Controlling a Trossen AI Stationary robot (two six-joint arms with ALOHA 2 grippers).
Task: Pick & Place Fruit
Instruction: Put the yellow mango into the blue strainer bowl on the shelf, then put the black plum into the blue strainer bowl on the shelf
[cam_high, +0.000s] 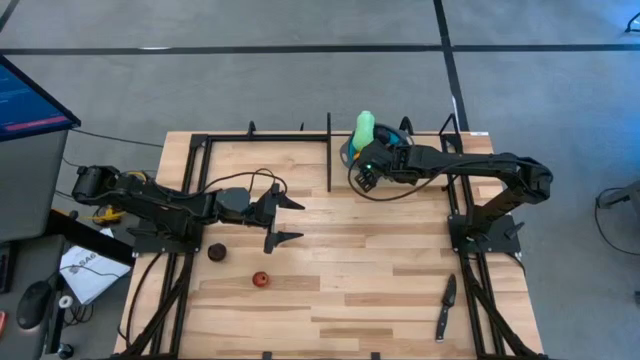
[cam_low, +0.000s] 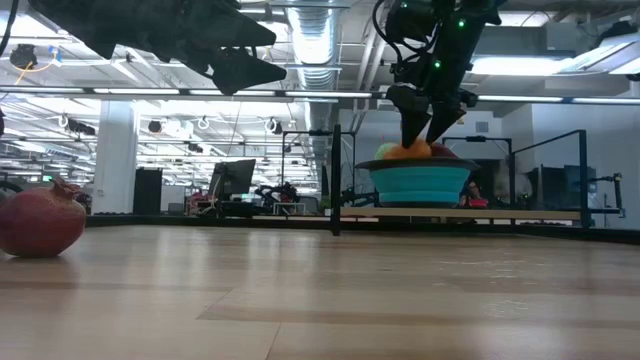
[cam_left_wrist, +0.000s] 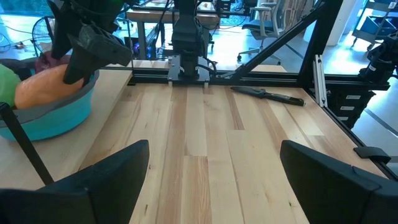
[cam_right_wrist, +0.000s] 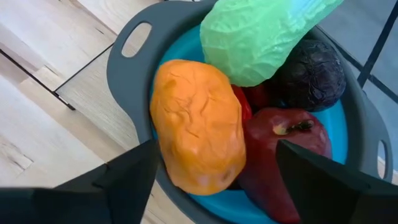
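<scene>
Counts: two fruit loose on the table, one dark maroon piece and one small red piece, both near the left arm's side, well apart from the bowl. The low view shows one red pomegranate-like fruit lying on the wood at the near left; cannot tell which of the two it is. In the bowl at least five pieces visible from the right wrist view: one orange piece, one pale green oblong piece leaning up over the rim, one dark purple piece, one red apple-like piece, and one more red bit mostly hidden between them. The pieces are touching, piled together. One bowl, blue with grey rim, at the far edge of the table. One black knife lying flat near the right front of the table, alone

Right gripper hangs directly over the bowl, fingers spread apart either side of the orange piece, holding nothing; whether the tips touch the fruit cannot tell. In the low view its tips are just above the pile

Left gripper is over the bare middle of the table, jaws wide apart, empty, raised off the wood, near the maroon piece but not touching it
</scene>
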